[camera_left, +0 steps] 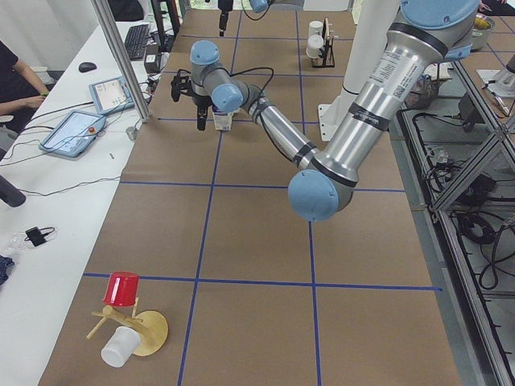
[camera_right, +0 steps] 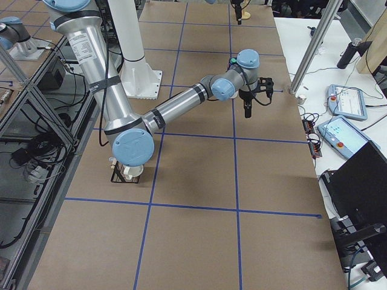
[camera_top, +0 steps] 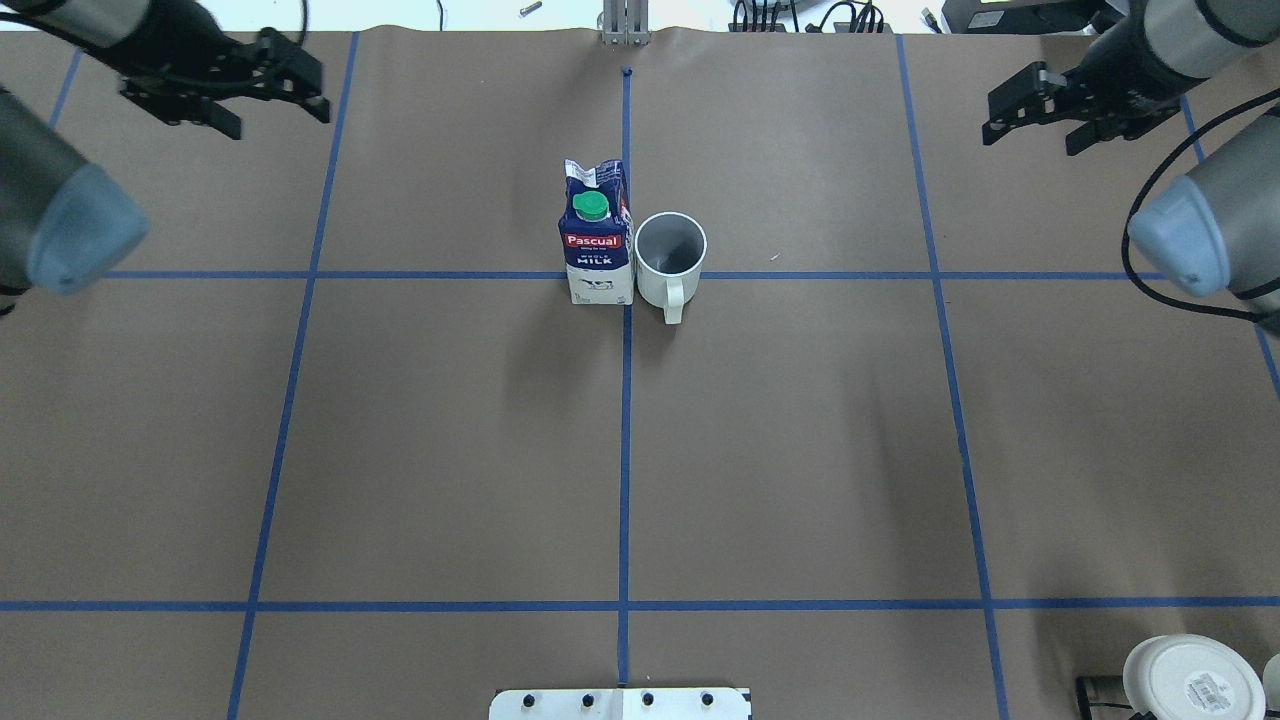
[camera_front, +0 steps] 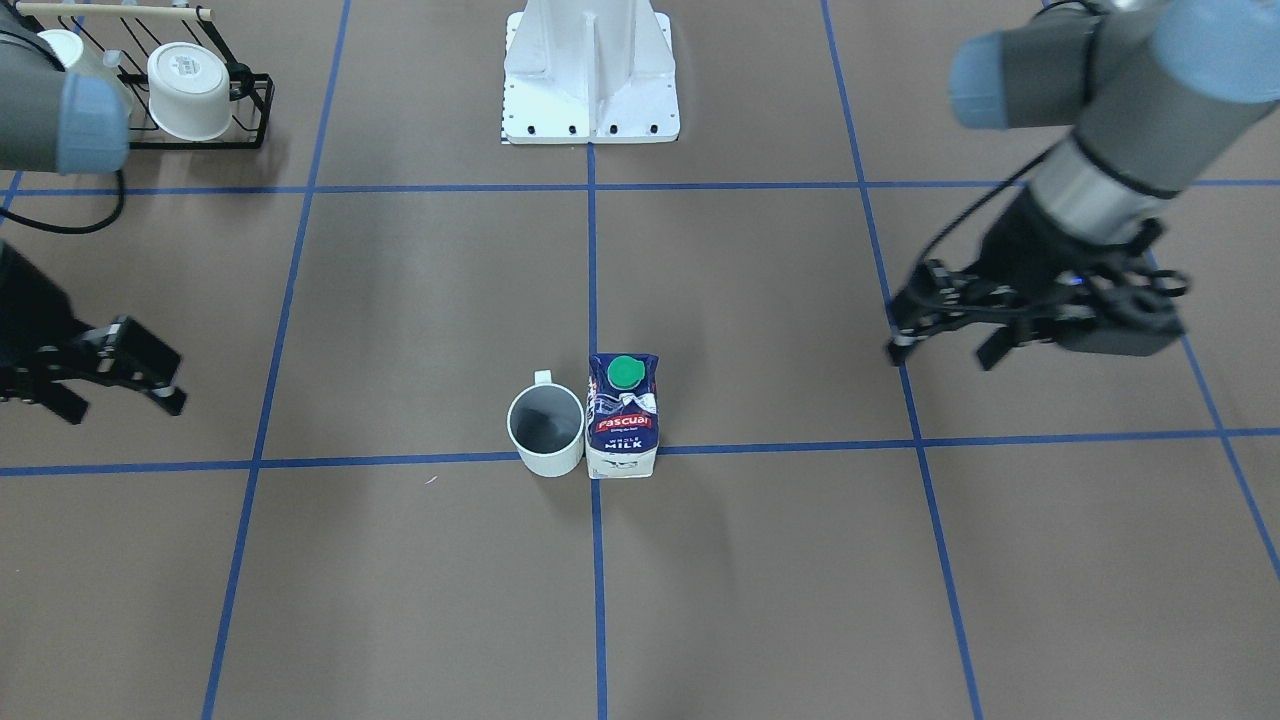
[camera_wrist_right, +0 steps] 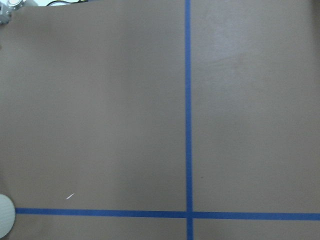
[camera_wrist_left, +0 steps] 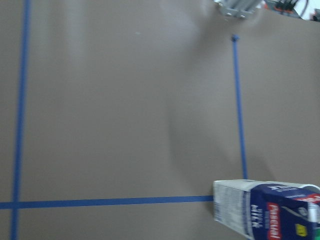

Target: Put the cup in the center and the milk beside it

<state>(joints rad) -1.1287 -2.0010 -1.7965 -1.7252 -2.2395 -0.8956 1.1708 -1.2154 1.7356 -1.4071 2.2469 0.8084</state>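
Observation:
The cup point(camera_top: 670, 255), a plain white mug with a dark grey inside, stands upright just beside the center crossing point(camera_top: 626, 275) of blue tape. The milk point(camera_top: 597, 240) stands upright against it on the other side of the line. Both also show in the front-facing view, the cup point(camera_front: 546, 430) and the milk point(camera_front: 622, 415). My left gripper point(camera_top: 280, 122) is open and empty, far off at the back left; it also shows in the front-facing view point(camera_front: 940, 352). My right gripper point(camera_top: 1030, 140) is open and empty at the back right. The left wrist view shows the milk point(camera_wrist_left: 270, 210).
A black wire rack point(camera_front: 255, 110) holding white mugs stands near the robot's base point(camera_front: 590, 80) on the right arm's side. A wooden mug tree with a red cup point(camera_left: 122, 288) and a white cup stands at the table's left end. Tablets lie past the far edge.

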